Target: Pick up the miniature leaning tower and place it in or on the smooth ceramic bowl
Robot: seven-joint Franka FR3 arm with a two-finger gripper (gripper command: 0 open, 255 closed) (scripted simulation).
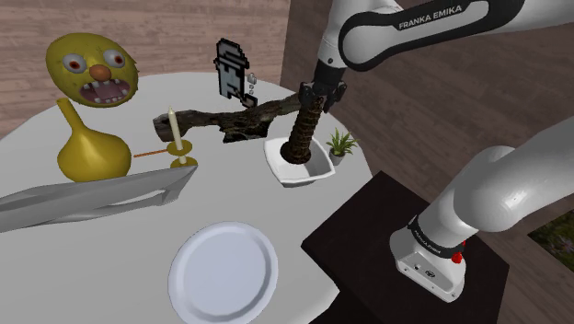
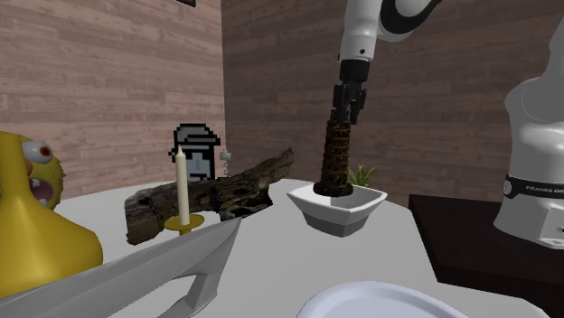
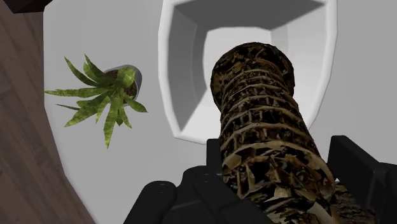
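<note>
The miniature tower (image 1: pixel 305 132) is a dark brown, mottled column, and my black gripper (image 1: pixel 320 95) is shut on its top end. Its lower end reaches down into the white square-rimmed bowl (image 1: pixel 315 171). In the second exterior view the tower (image 2: pixel 337 154) leans slightly, with its foot inside the bowl (image 2: pixel 354 214) and the gripper (image 2: pixel 348 98) clasping its top. Whether the foot touches the bowl's floor I cannot tell. From the wrist, the tower (image 3: pixel 264 127) runs between the fingers (image 3: pixel 366 181) toward the bowl (image 3: pixel 184 83).
On the round white table (image 1: pixel 147 216) lie a dark log (image 1: pixel 225 121), a candle in a yellow holder (image 1: pixel 175 138), a yellow gourd-necked figure (image 1: pixel 92 147), a large knife blade (image 1: pixel 87 201), a white plate (image 1: pixel 223 272) and a small potted plant (image 1: pixel 340 145) beside the bowl. The dark stand (image 1: pixel 368 244) is at lower right.
</note>
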